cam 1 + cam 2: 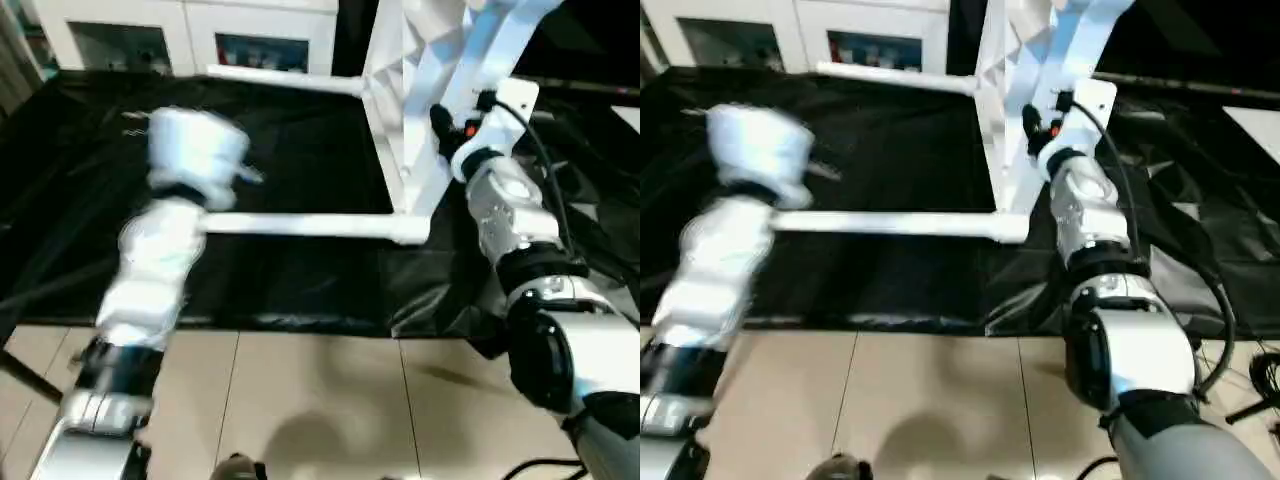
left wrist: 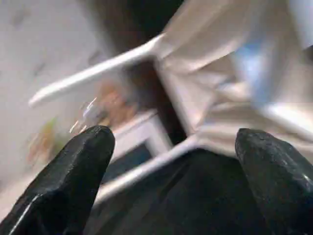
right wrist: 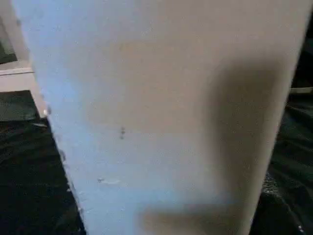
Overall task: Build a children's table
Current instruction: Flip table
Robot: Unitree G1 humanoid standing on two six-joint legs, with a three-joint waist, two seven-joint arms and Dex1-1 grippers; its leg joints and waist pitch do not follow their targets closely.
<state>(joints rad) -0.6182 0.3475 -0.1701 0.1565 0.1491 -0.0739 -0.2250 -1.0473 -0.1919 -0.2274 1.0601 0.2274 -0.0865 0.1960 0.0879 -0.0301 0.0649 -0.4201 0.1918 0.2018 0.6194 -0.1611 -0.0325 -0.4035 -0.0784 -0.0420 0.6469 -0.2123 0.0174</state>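
The white tabletop [image 1: 410, 110] stands on its edge on the black sheet. Two white legs stick out of it toward the left, one low [image 1: 300, 225] and one further back [image 1: 285, 80]. My right gripper [image 1: 442, 122] is up against the tabletop's near side and shut on it; the right wrist view has that white surface [image 3: 161, 112] very close. My left arm [image 1: 195, 150] is blurred, above the low leg's free end. My left gripper [image 2: 171, 161] is open, its black fingers [image 2: 73, 171] wide apart with nothing between them, looking toward the tabletop and legs.
A black sheet [image 1: 300, 280] covers the work area, ending at beige floor tiles [image 1: 320, 400] near me. A white glass-fronted cabinet [image 1: 200, 40] stands at the back. Black cables [image 1: 1200, 300] run along my right arm.
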